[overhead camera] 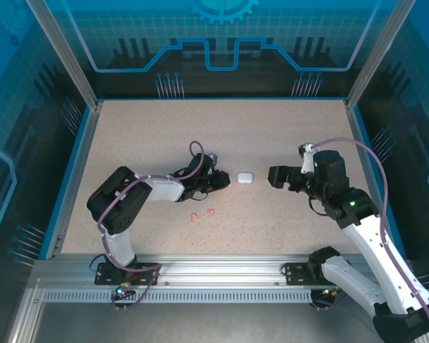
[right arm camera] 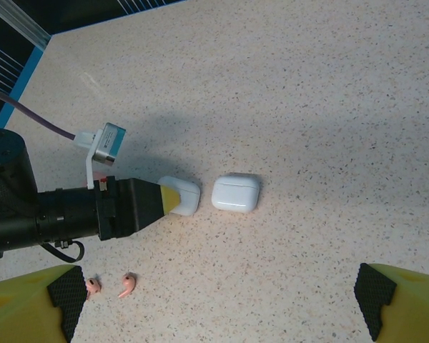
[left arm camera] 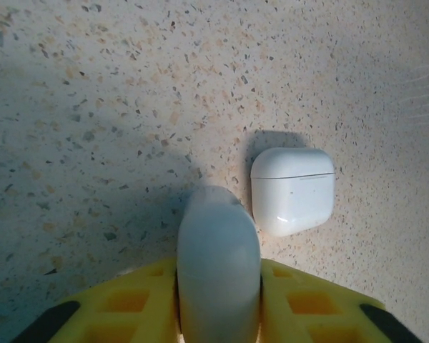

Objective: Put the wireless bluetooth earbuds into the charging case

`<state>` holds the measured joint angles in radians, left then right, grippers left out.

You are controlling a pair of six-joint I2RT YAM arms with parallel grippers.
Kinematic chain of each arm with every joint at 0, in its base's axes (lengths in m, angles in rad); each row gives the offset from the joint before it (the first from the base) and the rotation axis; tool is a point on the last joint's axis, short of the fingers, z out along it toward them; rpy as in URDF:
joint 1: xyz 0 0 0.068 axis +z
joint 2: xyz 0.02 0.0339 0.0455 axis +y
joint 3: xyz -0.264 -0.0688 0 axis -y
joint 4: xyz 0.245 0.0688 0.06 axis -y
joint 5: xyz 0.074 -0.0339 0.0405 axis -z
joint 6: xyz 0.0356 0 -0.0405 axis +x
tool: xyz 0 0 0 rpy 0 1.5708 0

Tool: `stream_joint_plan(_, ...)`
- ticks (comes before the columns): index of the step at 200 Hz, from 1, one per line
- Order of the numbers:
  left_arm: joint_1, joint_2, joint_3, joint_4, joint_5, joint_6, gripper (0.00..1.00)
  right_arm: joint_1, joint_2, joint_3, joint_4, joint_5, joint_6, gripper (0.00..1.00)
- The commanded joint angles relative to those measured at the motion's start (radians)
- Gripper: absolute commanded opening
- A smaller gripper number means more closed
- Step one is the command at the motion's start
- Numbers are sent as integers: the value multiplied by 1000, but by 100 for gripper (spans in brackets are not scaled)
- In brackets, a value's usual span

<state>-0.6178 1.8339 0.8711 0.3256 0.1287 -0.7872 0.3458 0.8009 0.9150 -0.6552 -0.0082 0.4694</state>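
Barely begun — your earbuds (right arm camera: 126,286) lie loose.
Your left gripper (right arm camera: 173,199) pinches a white case (left arm camera: 218,250) narrowly between its yellow fingers (left arm camera: 300,304), just beside a second case (left arm camera: 293,189) sitting lid-shut on the table (overhead camera: 129,143). Your right gripper (overhead camera: 275,176) hangs wide and empty on that one's far side. The two salmon earbuds rest near the left arm — picking up, opening and seating all look ahead of you.
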Motion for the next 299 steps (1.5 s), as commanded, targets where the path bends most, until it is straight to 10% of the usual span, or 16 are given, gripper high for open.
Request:
stream_joint_plan(1, 7, 15, 31, -41, 5, -2, 34, -18, -12, -1, -17, -14, -17, 100)
stream_joint_plan(110, 49, -75, -4, -115, -23, 59, 56, -91, -81, -71, -22, -87, 43, 100)
stream_joint_plan(192, 113, -413, -86, -238, -145, 197, 62, -103, 16, -74, -16, -147, -14, 100)
stream_joint_plan(299, 458, -923, -177, -612, -132, 257, 99, 281, 434, 144, 68, 28, -287, 96)
